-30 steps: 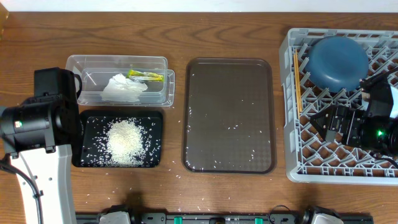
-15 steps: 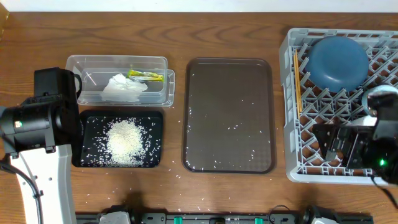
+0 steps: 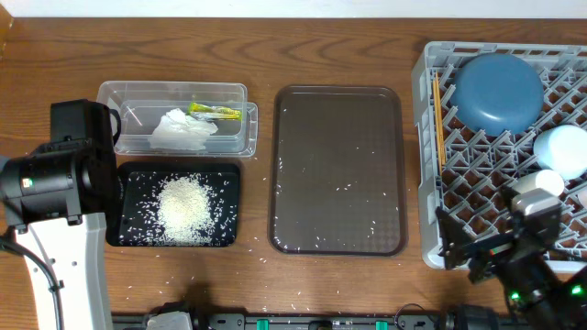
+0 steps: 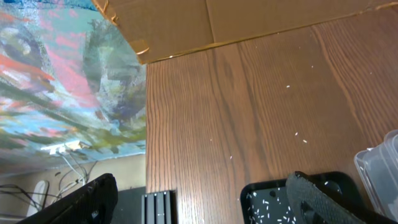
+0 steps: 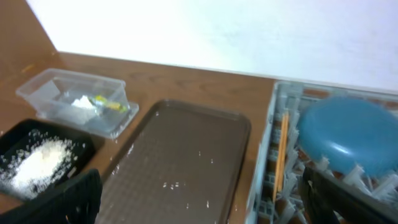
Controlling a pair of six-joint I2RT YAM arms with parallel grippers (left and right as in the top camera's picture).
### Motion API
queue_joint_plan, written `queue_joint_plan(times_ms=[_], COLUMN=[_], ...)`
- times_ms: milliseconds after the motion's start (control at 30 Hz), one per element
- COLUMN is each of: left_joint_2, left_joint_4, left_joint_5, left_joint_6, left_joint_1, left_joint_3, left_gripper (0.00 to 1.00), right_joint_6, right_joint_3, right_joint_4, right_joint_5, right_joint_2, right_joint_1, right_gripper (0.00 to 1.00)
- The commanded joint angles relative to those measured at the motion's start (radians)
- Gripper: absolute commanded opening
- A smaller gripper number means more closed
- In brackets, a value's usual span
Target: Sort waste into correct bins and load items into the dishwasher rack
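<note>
One further item, the small light-blue bowl [image 3: 561,149], lay uncovered in the dishwasher rack [image 3: 429,137] beside the dark-blue bowl [image 3: 500,92] after the right gripper [image 5: 199,202], jaws wide and empty, withdrew toward the table's [image 3: 275,46] near edge, suggesting loading was nearly complete.

The left arm [image 3: 55,183] stood folded at the left side; the left gripper [image 4: 202,183] had its jaws spread wide. The right arm [image 3: 527,266] was moving, raised, at the near right; the right gripper [image 5: 202,180] was likewise spread wide.
</note>
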Motion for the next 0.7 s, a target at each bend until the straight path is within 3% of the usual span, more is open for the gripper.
queue_joint_plan(times_ms=[0, 300, 667], left_joint_2=[-0.002, -0.002, -0.002], left_joint_4=[-0.01, -0.01, -0.01], left_joint_5=[-0.013, -0.013, -0.013], left_joint_6=[0.002, 0.002, 0.002], left_joint_1=[0.004, 0.004, 0.004], left_joint_3=[0.0, 0.0, 0.0], left_gripper=[0.89, 0.89, 0.89], right_joint_6=[-0.008, -0.007, -0.003], right_joint_3=[-0.189, -0.536, -0.773], right_joint_4=[0.123, 0.467, 0.693], right_joint_5=[0.006, 0.006, 0.006], right_joint_2=[-0.113, -0.306, -0.429], right_joint_1=[0.049, 0.123, 0.143], right_gripper=[0.99, 0.99, 0.99])
